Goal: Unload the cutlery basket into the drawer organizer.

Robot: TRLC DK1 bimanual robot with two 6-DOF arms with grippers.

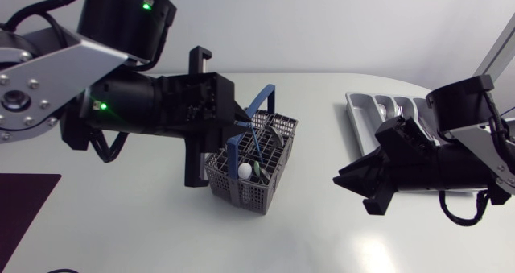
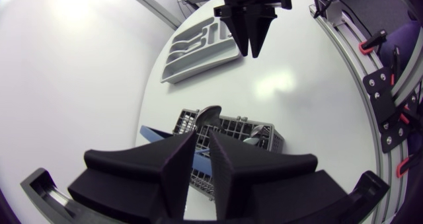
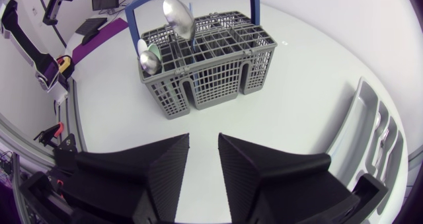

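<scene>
The grey cutlery basket (image 1: 256, 170) with a blue handle (image 1: 259, 104) stands mid-table. A spoon (image 3: 178, 16) sticks up from it, bowl upward, and another utensil head (image 3: 149, 62) shows at one corner. My left gripper (image 1: 244, 122) hovers over the basket's left rear, its fingers slightly apart with nothing between them; the basket (image 2: 232, 137) lies just ahead of my left gripper (image 2: 203, 148). My right gripper (image 1: 343, 180) is open and empty, right of the basket and pointing at it. The grey drawer organizer (image 1: 378, 110) lies at the right, partly under my right arm.
In the right wrist view, bare tabletop separates my right gripper (image 3: 203, 159) from the basket (image 3: 205, 69), and the organizer (image 3: 371, 128) lies beside the gripper. A dark mat (image 1: 24, 204) covers the table's front left corner.
</scene>
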